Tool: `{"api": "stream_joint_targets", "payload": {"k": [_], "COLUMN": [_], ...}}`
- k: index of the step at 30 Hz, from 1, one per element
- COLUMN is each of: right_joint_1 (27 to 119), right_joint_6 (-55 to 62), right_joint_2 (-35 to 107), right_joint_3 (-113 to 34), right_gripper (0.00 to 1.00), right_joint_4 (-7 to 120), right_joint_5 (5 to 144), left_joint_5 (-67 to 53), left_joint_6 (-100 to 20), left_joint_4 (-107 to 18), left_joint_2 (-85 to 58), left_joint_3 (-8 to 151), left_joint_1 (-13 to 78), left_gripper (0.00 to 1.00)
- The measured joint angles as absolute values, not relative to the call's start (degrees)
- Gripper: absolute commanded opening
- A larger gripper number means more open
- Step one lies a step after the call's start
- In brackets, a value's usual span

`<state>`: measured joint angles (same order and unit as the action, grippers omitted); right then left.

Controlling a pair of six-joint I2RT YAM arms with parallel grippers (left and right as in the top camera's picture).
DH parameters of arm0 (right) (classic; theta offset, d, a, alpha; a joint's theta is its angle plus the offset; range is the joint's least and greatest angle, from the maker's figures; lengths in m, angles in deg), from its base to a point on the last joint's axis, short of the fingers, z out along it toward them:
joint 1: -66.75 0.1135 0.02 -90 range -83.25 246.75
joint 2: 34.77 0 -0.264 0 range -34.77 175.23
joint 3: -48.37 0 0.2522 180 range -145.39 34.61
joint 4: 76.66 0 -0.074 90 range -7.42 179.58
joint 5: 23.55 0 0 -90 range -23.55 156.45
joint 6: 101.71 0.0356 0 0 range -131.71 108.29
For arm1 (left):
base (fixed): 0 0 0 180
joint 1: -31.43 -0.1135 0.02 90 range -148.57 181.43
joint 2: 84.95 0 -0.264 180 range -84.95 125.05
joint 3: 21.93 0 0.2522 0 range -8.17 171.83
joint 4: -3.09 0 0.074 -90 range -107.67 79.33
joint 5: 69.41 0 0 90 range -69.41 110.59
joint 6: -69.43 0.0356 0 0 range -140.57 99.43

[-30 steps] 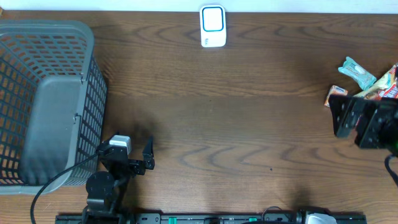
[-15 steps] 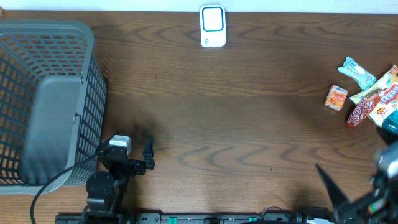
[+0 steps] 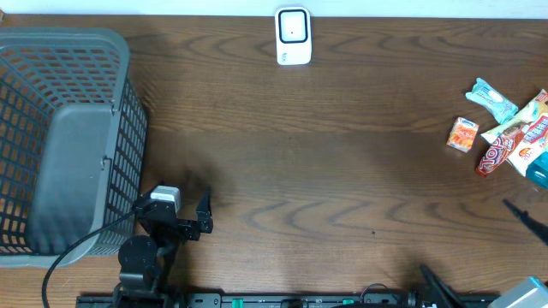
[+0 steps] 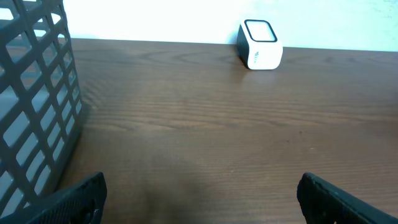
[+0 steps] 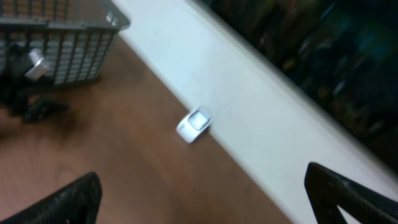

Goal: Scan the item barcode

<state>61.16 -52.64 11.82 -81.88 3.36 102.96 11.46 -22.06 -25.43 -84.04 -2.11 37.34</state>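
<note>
Left gripper point(image 4: 200, 200) jaws wide, nothing in them, low over the table point(image 3: 342, 171) just beside the grey basket point(image 3: 64, 34); right gripper point(image 5: 205, 196) spread wide and empty, high at the near right corner, only its finger ends showing overhead; snack packets point(image 3: 492, 154) lie piled at the right edge, well apart from both; white scanner point(image 3: 293, 36) stands at the back edge, centre; right wrist view blurred, small white block there is probably that scanner.

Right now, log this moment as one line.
phase: retreat | left gripper: open, empty, beside basket | right gripper: open, empty | snacks: lying at right edge | scanner: far edge, centre
</note>
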Motion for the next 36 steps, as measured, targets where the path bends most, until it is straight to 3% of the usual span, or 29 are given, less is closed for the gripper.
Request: {"api": "stream_joint_targets", "payload": {"k": [9,16,20,36], "right_joint_1": [64.4,65.2,65.2,65.2], "right_joint_6": [-48.3,-39.0,-34.4,-27.9], "right_joint_2": [-6.0,-20.9,-25.1,-34.1], "right_joint_3": [-50.4,-11.5,1.1,31.0], "right_gripper": [0.99,0.99,0.99,0.99], "right_joint_4": [34.9,70.6,83.9,100.0], "right_joint_5": [104.2,103.0,100.1,88.5], "left_joint_5": [11.5,11.5,11.5,11.5], "left_joint_6": [-22.1,-22.1,-22.1,-22.1], "left_joint_4": [-25.5,-25.5,-25.5,-25.5], "left_joint_2": [-84.0,-84.0,-84.0,-84.0], "left_joint_3": [-2.1,-2.1,-2.1,-2.1], "left_joint_1": [37.3,37.3,37.3,37.3], "left_gripper": [0.98,0.98,0.98,0.98]}}
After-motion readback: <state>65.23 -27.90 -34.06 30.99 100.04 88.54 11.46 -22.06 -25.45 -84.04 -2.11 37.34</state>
